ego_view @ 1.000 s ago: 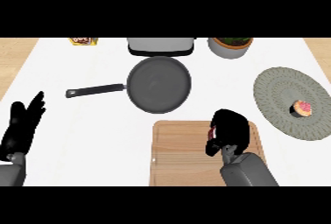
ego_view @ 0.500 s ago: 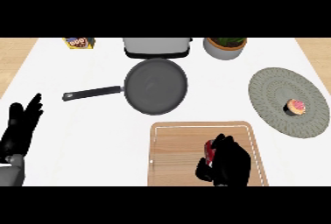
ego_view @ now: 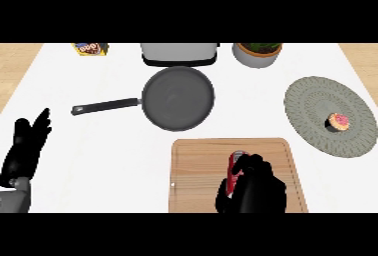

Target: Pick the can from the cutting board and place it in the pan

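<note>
The right hand (ego_view: 255,187) curls around the red can (ego_view: 236,167) on the cutting board (ego_view: 196,170); the can's long axis points toward 12 o'clock. The pan (ego_view: 178,98) lies at 11 o'clock from this hand. The left hand (ego_view: 26,147) rests open at the left edge, farther away.

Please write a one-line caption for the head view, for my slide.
Right hand curls around the red can on the cutting board; the pan waits empty beyond it.

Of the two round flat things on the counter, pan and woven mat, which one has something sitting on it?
The grey woven mat at the right: a small pink-topped item sits near its middle. The dark pan holds nothing.
</note>
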Robot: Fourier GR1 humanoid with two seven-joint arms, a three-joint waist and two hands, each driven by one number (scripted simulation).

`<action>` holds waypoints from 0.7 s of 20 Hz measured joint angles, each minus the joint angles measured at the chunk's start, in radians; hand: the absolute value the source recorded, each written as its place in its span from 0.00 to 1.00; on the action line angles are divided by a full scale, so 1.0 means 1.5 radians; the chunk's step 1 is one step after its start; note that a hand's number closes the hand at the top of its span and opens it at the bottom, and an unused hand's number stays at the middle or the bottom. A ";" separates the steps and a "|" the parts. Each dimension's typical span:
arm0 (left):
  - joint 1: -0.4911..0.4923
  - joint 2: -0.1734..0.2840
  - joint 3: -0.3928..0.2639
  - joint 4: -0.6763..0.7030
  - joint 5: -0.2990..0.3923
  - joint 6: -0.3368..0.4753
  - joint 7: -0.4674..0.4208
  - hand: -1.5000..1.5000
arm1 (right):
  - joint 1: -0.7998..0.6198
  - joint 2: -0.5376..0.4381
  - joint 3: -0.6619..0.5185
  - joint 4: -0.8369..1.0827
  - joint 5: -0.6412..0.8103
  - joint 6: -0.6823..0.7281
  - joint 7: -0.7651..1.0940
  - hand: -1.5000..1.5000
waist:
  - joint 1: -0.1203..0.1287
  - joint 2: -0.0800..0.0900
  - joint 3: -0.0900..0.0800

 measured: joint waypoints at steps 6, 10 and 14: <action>-0.009 -0.002 -0.004 -0.004 0.000 -0.007 -0.001 0.50 | -0.038 0.001 0.001 -0.020 0.048 -0.005 0.001 1.00 | 0.014 0.008 0.001; -0.020 -0.001 -0.005 0.001 0.001 -0.014 -0.007 0.50 | -0.087 0.002 -0.040 -0.003 0.032 -0.019 0.001 1.00 | 0.025 0.014 0.002; -0.034 -0.004 -0.011 -0.002 -0.003 -0.015 -0.005 0.50 | -0.147 0.002 -0.097 0.029 -0.005 -0.042 0.000 1.00 | 0.037 0.018 0.003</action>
